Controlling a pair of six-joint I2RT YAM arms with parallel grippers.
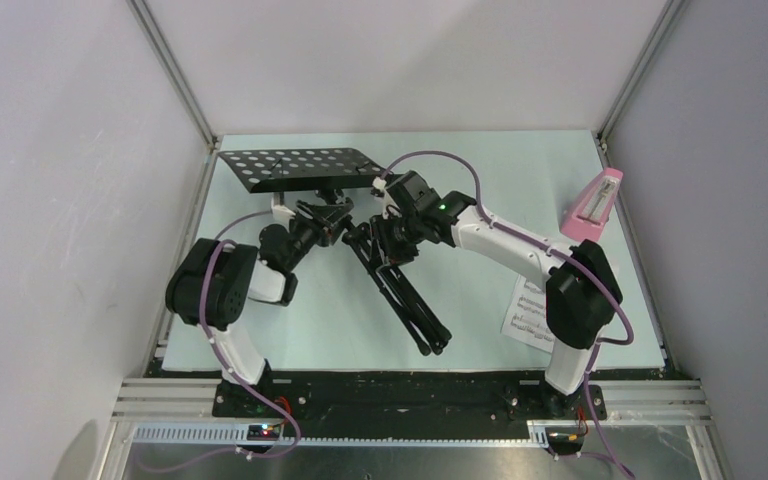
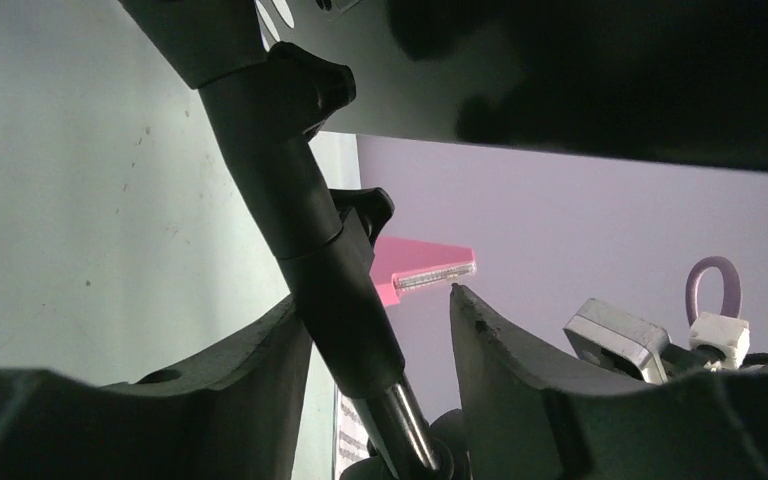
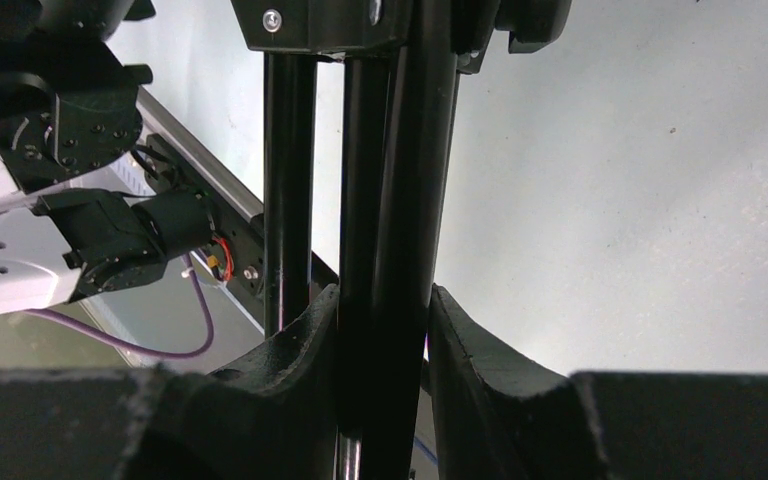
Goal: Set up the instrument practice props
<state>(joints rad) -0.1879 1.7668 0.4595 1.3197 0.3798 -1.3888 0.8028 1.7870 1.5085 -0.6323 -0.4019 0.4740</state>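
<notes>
Gripping the music stand (image 1: 300,168) legs: right tool (image 3: 383,310) (left tool (image 2: 372,305) gapes around shaft)

A: What sits on the surface (image 1: 330,330)?
B: A pink metronome (image 1: 592,207) stands at two o'clock, near the edge; the sheets (image 1: 525,312) lie flat at four.
A: And the stand (image 1: 415,310)?
B: Its folded legs point towards six. I can't tell whether they touch.

We saw a black music stand (image 1: 405,295), its desk (image 1: 300,170) patterned with rows of round holes. At the far right corner of the pale green counter (image 1: 340,320) was a pink metronome (image 1: 592,205). By the right edge, the sheet music (image 1: 525,310) was white with black staves. The cables (image 1: 440,154) were purple.
</notes>
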